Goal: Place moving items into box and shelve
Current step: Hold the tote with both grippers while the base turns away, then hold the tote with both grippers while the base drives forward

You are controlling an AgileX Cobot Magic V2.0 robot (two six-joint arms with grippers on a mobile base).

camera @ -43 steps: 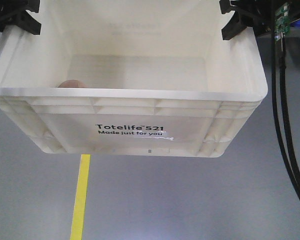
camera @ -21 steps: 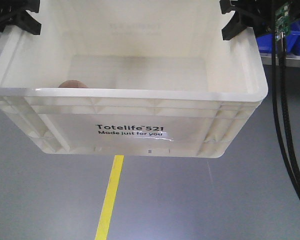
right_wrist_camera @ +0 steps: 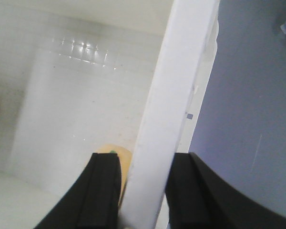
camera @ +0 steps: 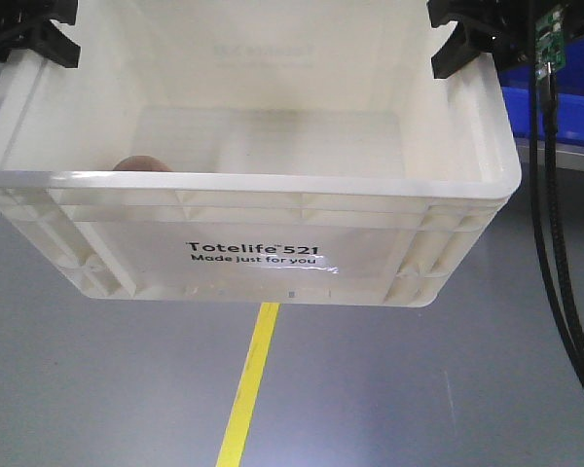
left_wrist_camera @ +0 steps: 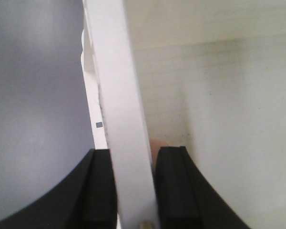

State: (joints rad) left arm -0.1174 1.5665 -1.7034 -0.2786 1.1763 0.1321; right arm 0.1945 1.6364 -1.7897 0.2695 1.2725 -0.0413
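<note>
Left gripper [left_wrist_camera: 133,152]: one; its two black fingers [left_wrist_camera: 100,186] straddle the box's left side rim, one outside and one inside, clamped on it.
Right gripper [right_wrist_camera: 145,160]: one; its two black fingers [right_wrist_camera: 102,191] are clamped the same way on the right side rim.
Grippers in the front view: the left gripper [camera: 39,34] and the right gripper [camera: 462,39] sit at the two upper corners of the box, on opposite side walls.
Box [camera: 273,185]: one cream-white ribbed tote with a thick rim, carried between the two grippers. It is open at the top, and its nearest wall is printed "Totelife 521 Made just for you" in black. The rim [left_wrist_camera: 124,95] fills the middle of the left wrist view, and the rim [right_wrist_camera: 181,71] runs the same way through the right wrist view.
Pink-brown toy [camera: 139,163]: one, inside the box. Only its rounded top shows above the printed wall's rim, toward the left.
Yellow-orange toy [right_wrist_camera: 115,155]: one, inside the box on the floor of it, just beside the right gripper's inner finger. A speck of green shows on it.
Floor [camera: 419,389]: grey, seen below the box.
Yellow line [camera: 253,389]: one stripe on the floor, running out from under the box.
Cables [camera: 550,243]: two black ones hanging down the right side.
Blue bin [camera: 555,83]: at the upper right, beyond the box; how many there are cannot be told.
</note>
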